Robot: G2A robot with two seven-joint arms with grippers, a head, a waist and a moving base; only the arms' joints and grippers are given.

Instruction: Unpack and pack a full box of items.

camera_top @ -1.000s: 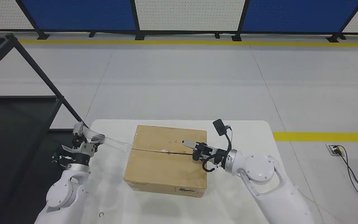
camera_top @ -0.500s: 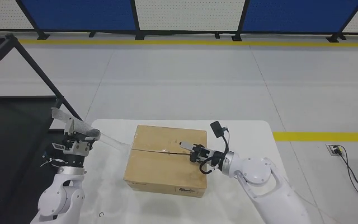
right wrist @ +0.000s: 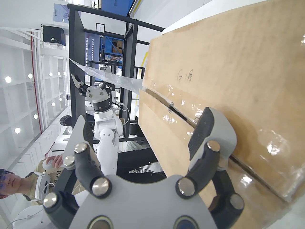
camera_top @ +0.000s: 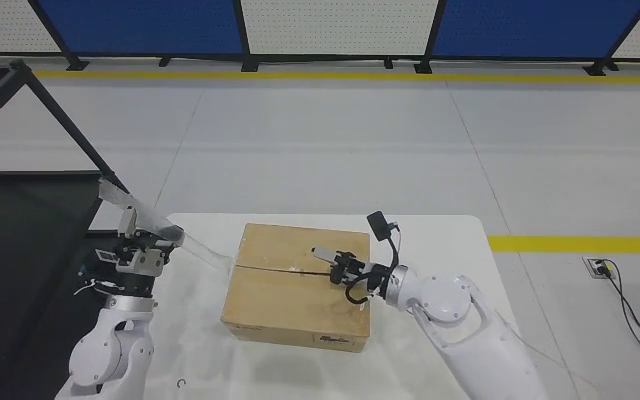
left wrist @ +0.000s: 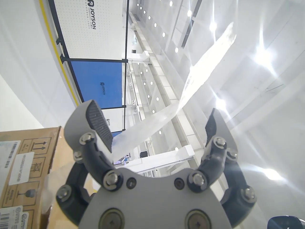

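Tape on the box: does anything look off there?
Yes. The clear tape strip is peeled off the box seam and stretches through the air. It clings to one finger pad of the open left gripper instead of dropping free.

Surroundings: table, frame, partitions, floor markings.
A white table (camera_top: 450, 240) stands on a pale floor, with a black metal frame (camera_top: 60, 113) just beside its left edge. Blue panels (camera_top: 135, 25) and a white perforated panel (camera_top: 340, 25) line the far side, behind a yellow floor line (camera_top: 300, 74). A floor socket (camera_top: 598, 267) with a cable lies well to the right.
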